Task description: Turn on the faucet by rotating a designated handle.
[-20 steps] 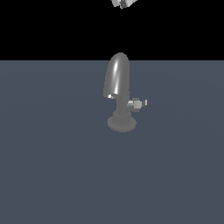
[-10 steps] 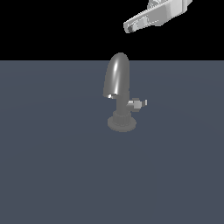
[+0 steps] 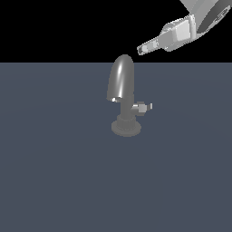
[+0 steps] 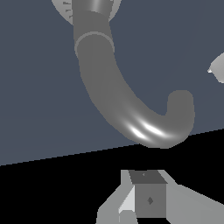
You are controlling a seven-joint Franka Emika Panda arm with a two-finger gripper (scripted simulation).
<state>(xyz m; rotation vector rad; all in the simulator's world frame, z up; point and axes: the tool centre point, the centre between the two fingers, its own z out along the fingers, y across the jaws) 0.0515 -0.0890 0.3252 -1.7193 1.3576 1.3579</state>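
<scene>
We take the faucet point(image 3: 123, 97) as our landmark, standing on the grey surface point(image 3: 54, 181) with its arched spout tipping toward the exterior view's left. The handle point(image 3: 143, 107) juts from its stem toward the exterior view's right, untouched. Our gripper point(image 3: 144, 49) hangs above and right of the spout, well apart from the handle; whether it is wide or narrow we cannot tell. We judge this the approach: next comes descent beside the stem to reach the lever.

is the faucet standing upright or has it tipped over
Upright. In the exterior view the faucet sits flat on its round base, spout arching above, handle sticking out sideways toward that view's right.
</scene>
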